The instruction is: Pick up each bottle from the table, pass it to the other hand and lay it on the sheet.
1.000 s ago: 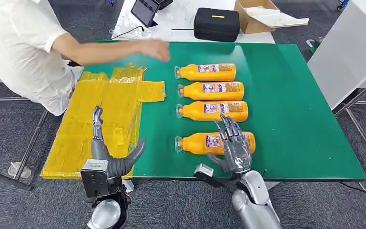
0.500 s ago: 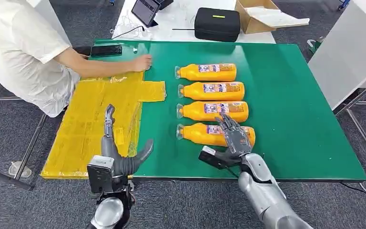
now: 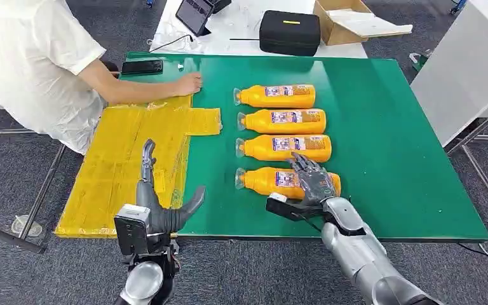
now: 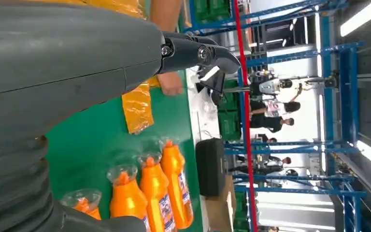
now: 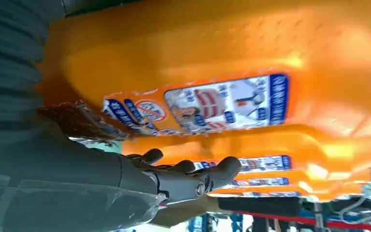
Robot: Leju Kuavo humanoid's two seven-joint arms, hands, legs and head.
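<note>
1. Lying on their sides in a row on the green table (image 3: 406, 159) are four orange bottles, all with their caps toward the yellow sheet (image 3: 121, 159).
2. The right hand (image 3: 311, 181) rests on top of the nearest bottle (image 3: 260, 180), with its fingers (image 5: 212, 176) spread over the label end. It has no real hold on it.
3. The next bottle (image 3: 284, 147) lies just beside the nearest one, and the two other bottles (image 3: 276, 108) are farther back.
4. The left hand (image 3: 159, 203) is up over the near edge of the sheet. Its fingers are wide apart and it holds nothing.
5. A person's hand (image 3: 187, 83) rests on the far end of the sheet.
</note>
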